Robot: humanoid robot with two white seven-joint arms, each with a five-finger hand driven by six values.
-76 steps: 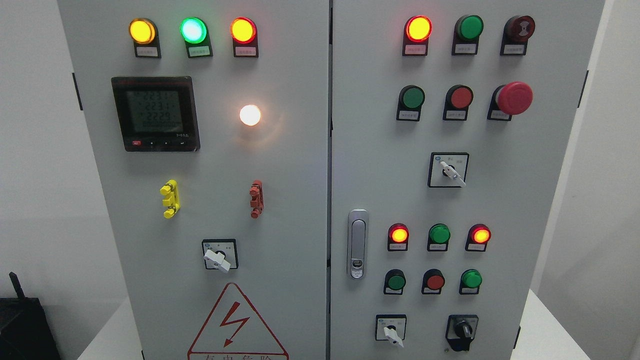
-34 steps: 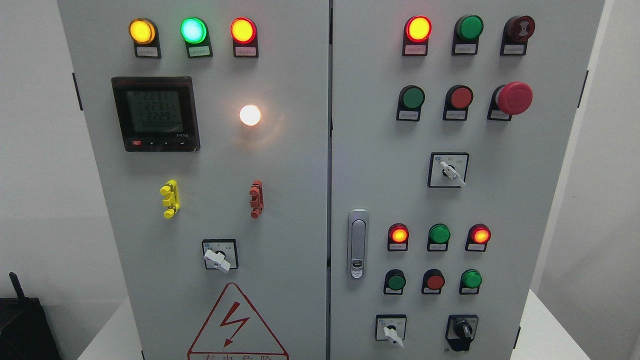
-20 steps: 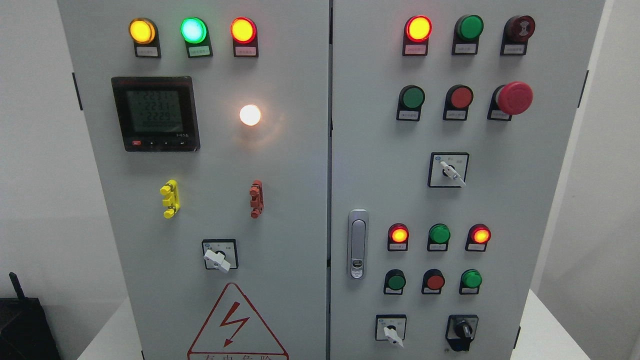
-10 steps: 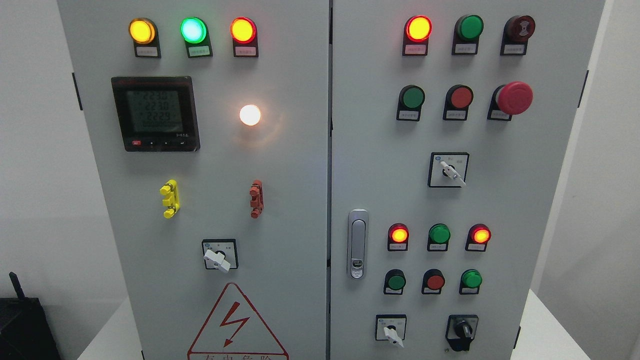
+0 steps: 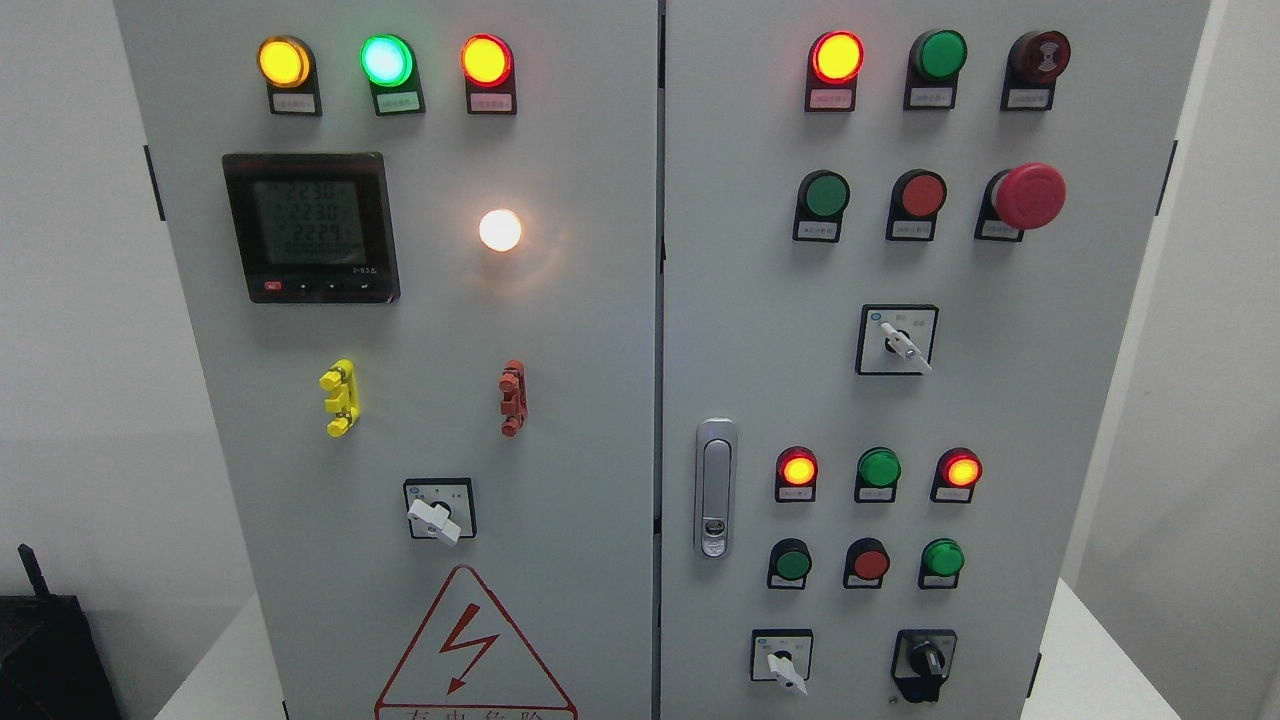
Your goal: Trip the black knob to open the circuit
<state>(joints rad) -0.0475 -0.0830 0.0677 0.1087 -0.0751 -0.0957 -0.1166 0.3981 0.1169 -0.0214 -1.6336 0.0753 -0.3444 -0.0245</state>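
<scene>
Neither hand shows, so I cannot tell how the fingers stand. Low on the right door sits the black knob point(image 5: 926, 661), untouched, beside a white selector point(image 5: 783, 668), probably set low for easy reach. Higher up, the red mushroom button point(image 5: 1029, 196) juts out, and lit lamps suggest power is on.

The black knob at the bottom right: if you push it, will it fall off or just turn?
The black knob looks bolted into the grey cabinet door, so it probably twists rather than falls. Its raised bar likely gives fingers grip. It looks like stiff plastic.
</scene>
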